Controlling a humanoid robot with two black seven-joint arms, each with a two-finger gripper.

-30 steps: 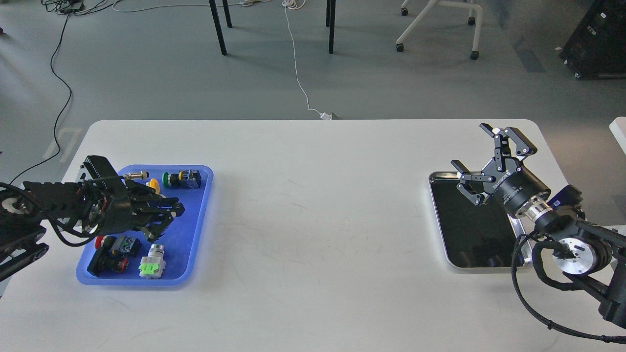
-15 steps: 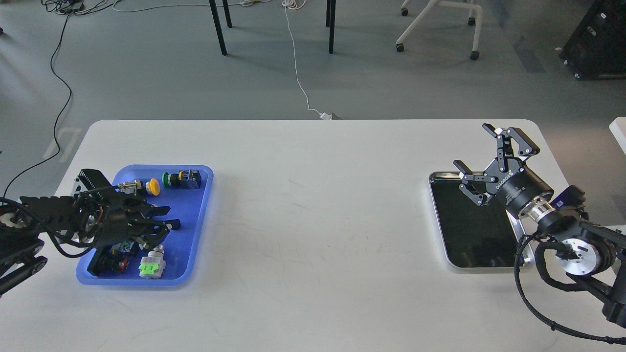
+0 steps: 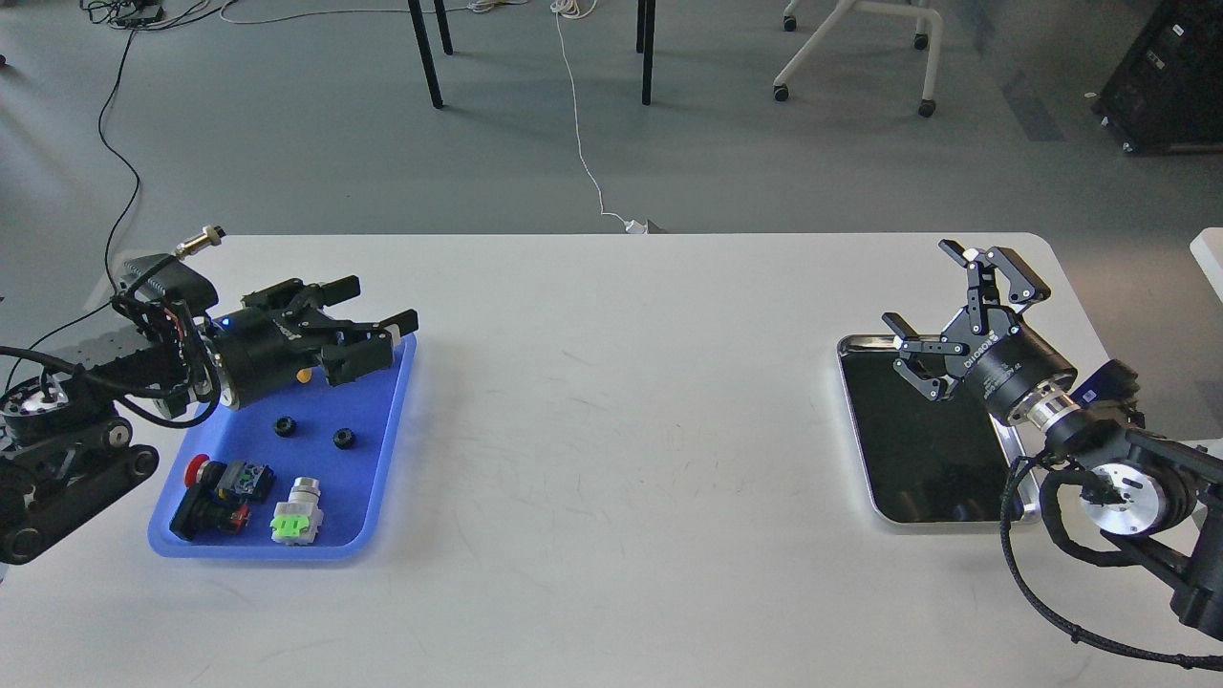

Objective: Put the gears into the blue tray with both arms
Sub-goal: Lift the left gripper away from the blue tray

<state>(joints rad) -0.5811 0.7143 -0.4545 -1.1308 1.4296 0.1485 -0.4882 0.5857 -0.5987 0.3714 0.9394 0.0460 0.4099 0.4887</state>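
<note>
The left gripper (image 3: 368, 311) has risen from the shallow bright blue plastic tray (image 3: 387, 449), fingers spread, empty; two tiny black toothed gears (image 3: 284, 426) (image 3: 343, 439) lie inside. The right gripper (image 3: 932, 291) hangs open, empty.

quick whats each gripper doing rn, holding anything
Left gripper: open, holding nothing, above the blue tray.
Right gripper: open, holding nothing, over the steel tray.
</note>
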